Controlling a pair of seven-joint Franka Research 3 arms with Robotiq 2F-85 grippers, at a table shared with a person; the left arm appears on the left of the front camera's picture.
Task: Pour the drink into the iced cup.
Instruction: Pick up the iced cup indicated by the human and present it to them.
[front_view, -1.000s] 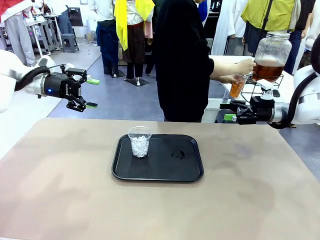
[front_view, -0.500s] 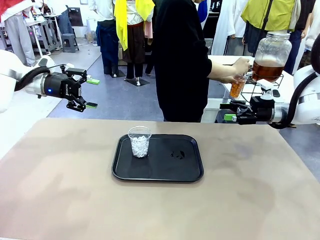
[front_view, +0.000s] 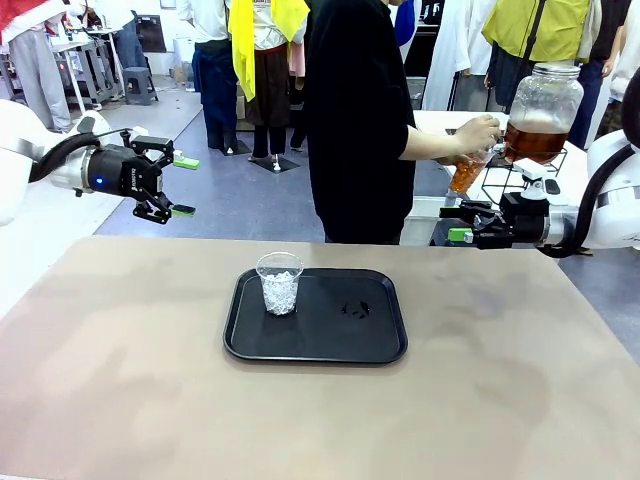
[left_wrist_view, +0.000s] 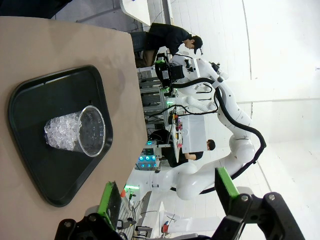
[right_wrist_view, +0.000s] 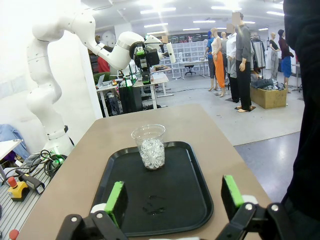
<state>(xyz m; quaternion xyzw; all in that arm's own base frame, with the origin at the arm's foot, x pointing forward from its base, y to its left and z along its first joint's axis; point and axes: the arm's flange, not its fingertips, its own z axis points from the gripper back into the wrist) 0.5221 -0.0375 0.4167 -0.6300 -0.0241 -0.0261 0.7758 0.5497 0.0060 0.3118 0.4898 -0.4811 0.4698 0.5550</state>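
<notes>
The iced cup, clear plastic with white ice cubes, stands on the left part of a black tray; it also appears as iced cup and iced cup. The drink is amber liquid in a small clear cup, slightly tilted in the person's hand beyond the table's far right. My left gripper hangs open above the far left edge, empty. My right gripper is open and empty at the far right, just below the drink. Both wrist views show green pads and pads spread apart.
A large glass dispenser jar holding amber liquid stands on a wire rack behind my right arm. A small wet spot lies on the tray. The person in black stands at the far edge. Bare tan tabletop surrounds the tray.
The person's hand has drawn the cup of drink a little left, away from the dispenser, and tilted it. Both arms and the iced cup have stayed still.
</notes>
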